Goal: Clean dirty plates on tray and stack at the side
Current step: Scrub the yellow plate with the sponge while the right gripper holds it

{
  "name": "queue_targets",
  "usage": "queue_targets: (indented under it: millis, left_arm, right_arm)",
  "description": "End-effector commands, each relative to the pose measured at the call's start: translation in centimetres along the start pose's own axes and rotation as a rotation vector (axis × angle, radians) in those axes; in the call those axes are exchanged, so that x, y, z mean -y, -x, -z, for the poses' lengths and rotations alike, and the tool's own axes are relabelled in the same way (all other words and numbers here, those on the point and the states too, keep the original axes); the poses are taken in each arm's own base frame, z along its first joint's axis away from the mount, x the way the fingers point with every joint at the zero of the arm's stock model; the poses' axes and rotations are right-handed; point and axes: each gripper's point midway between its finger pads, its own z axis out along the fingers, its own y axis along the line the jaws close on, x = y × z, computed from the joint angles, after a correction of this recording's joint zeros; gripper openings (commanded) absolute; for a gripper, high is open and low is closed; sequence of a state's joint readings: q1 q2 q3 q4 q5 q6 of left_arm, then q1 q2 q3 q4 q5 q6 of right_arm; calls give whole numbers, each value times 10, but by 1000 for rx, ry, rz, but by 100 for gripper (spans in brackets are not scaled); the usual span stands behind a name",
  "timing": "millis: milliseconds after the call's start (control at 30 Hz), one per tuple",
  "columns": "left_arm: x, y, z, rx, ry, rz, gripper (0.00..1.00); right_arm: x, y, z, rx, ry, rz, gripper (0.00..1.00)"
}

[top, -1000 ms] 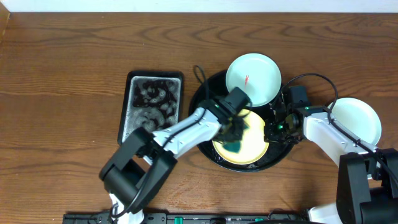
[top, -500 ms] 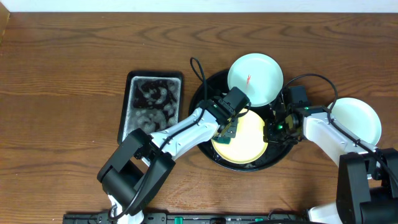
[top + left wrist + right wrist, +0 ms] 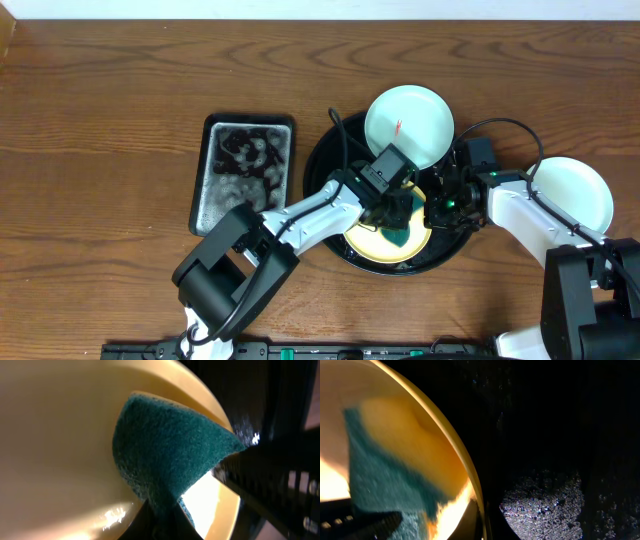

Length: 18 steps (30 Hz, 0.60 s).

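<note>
The pale yellow plate [image 3: 375,243] lies in the round black tray [image 3: 326,160]. My left gripper [image 3: 396,222] is shut on a green sponge [image 3: 165,455] and presses it on the plate's right part. My right gripper [image 3: 438,213] is shut on the yellow plate's right rim [image 3: 470,480]; the sponge shows there too [image 3: 375,485]. A mint plate with a red smear [image 3: 407,125] leans on the tray's far rim. Another pale plate [image 3: 571,190] lies on the table to the right.
A small rectangular black sponge tray [image 3: 244,170] with foamy water stands left of the round tray. A black cable [image 3: 335,125] loops over the tray's far left rim. Wooden table [image 3: 120,100] all round.
My left gripper has swept the sponge from the plate's left side to its right side, close to my right gripper. The right arm has stayed still.
</note>
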<state>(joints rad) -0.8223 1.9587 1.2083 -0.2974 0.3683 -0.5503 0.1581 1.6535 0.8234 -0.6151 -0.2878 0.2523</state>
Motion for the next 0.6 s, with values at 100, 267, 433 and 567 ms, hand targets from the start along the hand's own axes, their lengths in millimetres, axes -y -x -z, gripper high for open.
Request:
queue_targets:
  millis: [100, 267, 433, 567]
  left_arm:
    - [-81, -29, 6, -41, 409, 52, 7]
    - [-125, -13, 41, 61, 722, 6, 7]
    - [-135, 3, 57, 125, 828, -54, 7]
    - [-126, 17, 63, 150, 834, -96, 7]
  right_arm:
    - [25, -7, -7, -18, -112, -23, 1]
    - [25, -8, -7, -19, -112, -23, 1]
    - [25, -8, -7, -19, -112, -23, 1]
    - [25, -8, -7, -19, -112, -24, 1]
